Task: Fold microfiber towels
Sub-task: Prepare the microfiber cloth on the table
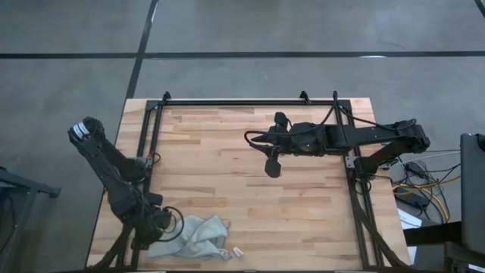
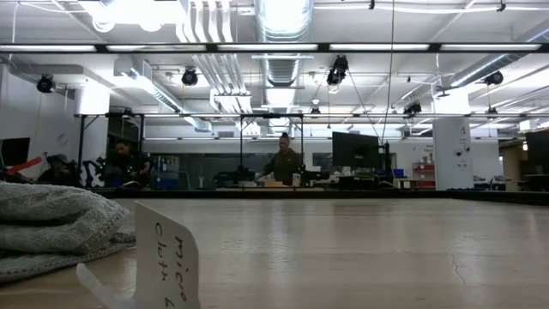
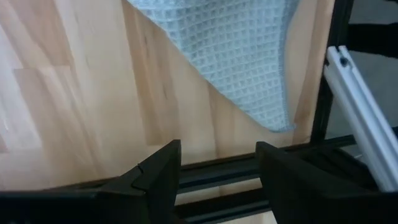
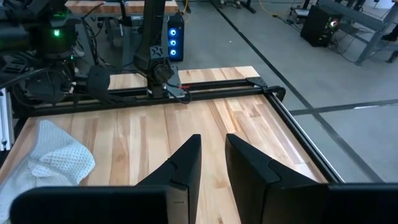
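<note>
Lying crumpled at the table's [image 1: 250,220] near edge, the towel [image 1: 197,236] is seen just beside the left gripper [image 1: 144,243], whose fingers are spread apart and empty. The right gripper [image 1: 273,168], well away over mid-table, is held slightly parted, gripping nothing.

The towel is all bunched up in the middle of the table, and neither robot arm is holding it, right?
Not quite. The towel is bunched up, but it lies at the table's near-left corner, beside the left tool, not in the middle. The high view shows this. Neither arm holds it; the right tool hangs over the table's middle.
</note>
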You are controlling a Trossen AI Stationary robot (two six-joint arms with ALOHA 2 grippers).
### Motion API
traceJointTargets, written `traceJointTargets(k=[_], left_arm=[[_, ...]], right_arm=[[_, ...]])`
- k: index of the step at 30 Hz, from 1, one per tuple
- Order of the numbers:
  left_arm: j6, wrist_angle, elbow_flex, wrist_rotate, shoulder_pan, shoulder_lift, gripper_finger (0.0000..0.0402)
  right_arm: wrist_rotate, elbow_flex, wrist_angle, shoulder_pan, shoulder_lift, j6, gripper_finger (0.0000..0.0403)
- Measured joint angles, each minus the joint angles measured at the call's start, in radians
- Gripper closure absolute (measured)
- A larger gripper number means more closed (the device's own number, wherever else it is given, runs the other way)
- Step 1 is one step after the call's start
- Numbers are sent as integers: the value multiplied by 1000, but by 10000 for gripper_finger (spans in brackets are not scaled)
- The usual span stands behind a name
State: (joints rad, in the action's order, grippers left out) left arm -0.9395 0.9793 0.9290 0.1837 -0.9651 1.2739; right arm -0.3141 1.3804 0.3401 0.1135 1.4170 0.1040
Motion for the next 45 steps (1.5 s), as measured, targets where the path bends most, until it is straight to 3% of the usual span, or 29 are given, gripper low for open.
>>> traceJointTargets(k=[11,18,25,45], left_arm=[[-136,-110,-1,-152,-66,0,190],[-234,-121,-3,-163,-104,0,190],[-332,-251,-67,-198,-145,28,190],[-370,-275,-81,-201,-151,95,190]], right_arm=[[0,0,0,0,0,0,322],[0,0,0,0,0,0,334],[0,0,0,0,0,0,330],[0,0,0,0,0,0,330]])
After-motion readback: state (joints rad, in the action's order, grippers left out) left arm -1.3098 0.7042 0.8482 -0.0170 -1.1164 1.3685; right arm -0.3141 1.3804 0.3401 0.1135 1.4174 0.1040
